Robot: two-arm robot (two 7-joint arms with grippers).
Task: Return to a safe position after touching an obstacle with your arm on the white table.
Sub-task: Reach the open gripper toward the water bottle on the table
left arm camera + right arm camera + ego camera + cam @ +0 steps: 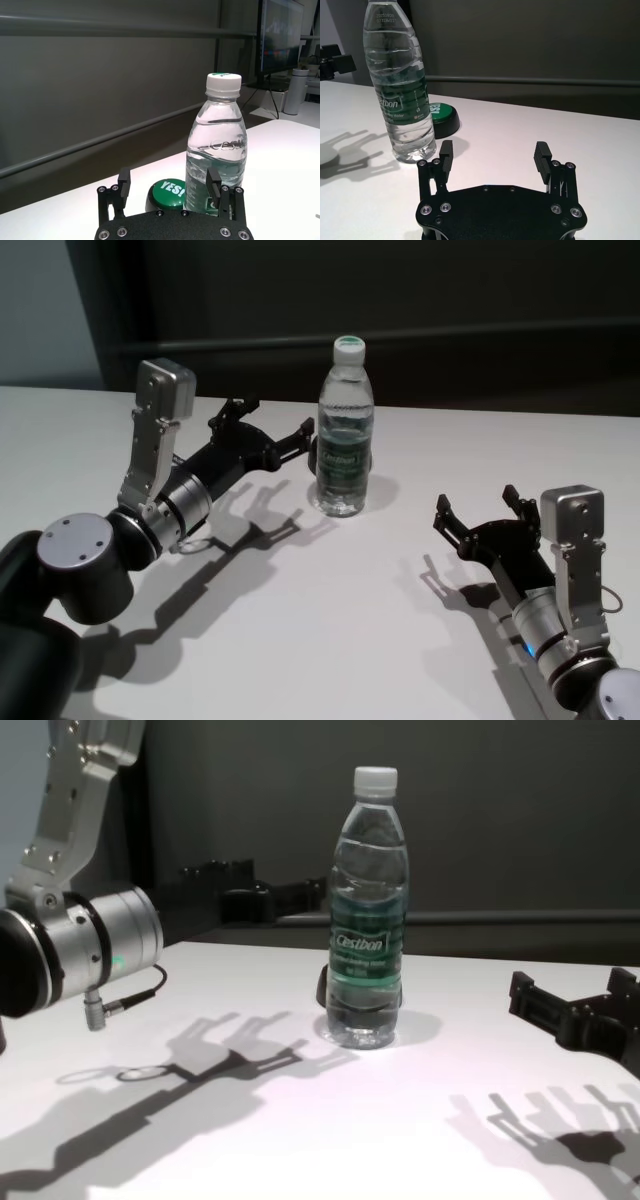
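There are two tools, one bottle and one green button. The left tool (268, 432) hangs wide open and holds nothing, at about 9 o'clock from the bottle (345, 430), one fingertip just beside it. The bottle stands upright near the middle of the white worktop (330, 610). The right tool (478, 505) is at 4 o'clock from it, well apart, also open with nothing held. Behind is a dark grey wall (450, 290) with a rail. Only the wrist views clearly show the green button (169, 194) behind the bottle.

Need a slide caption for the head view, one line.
Left tool, open, beside the upright clear plastic water bottle on the white table; right tool open, apart from it.
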